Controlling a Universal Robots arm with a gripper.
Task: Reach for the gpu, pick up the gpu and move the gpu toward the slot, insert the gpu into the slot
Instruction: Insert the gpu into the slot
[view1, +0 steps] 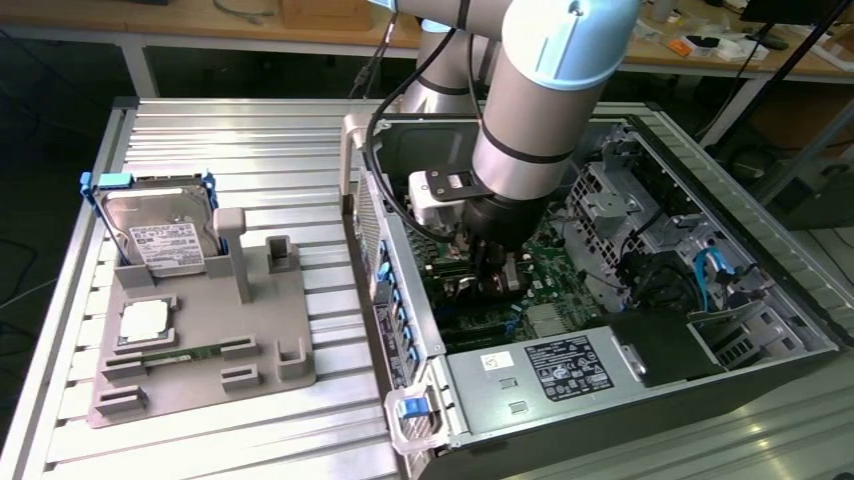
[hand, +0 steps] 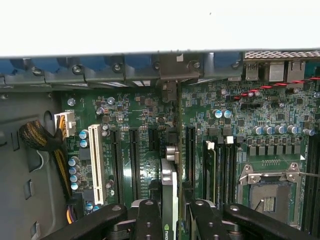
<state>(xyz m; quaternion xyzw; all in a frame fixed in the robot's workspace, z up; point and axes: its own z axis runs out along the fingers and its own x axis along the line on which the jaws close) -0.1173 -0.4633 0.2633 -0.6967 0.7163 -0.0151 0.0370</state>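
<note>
My gripper (view1: 491, 278) reaches down into the open computer case, over the green motherboard (view1: 534, 255). In the wrist view the gripper (hand: 172, 222) is shut on the gpu (hand: 169, 187), which I see edge-on as a thin upright card with a silver top and a green logo between the black fingers (hand: 148, 220). The card runs along the row of expansion connectors. Its metal end bracket (hand: 170, 90) lies against the case's rear wall. The slot is hidden beneath the card, so I cannot tell how deep the card sits.
A white connector (hand: 96, 165), black connectors (hand: 134, 160), memory slots (hand: 220, 170) and the CPU socket (hand: 270, 192) flank the card. A cable bundle (hand: 42, 140) lies to one side. Outside the case (view1: 747, 330), a grey fixture (view1: 200, 350) holds a hard drive (view1: 160, 240) and a CPU chip (view1: 144, 320).
</note>
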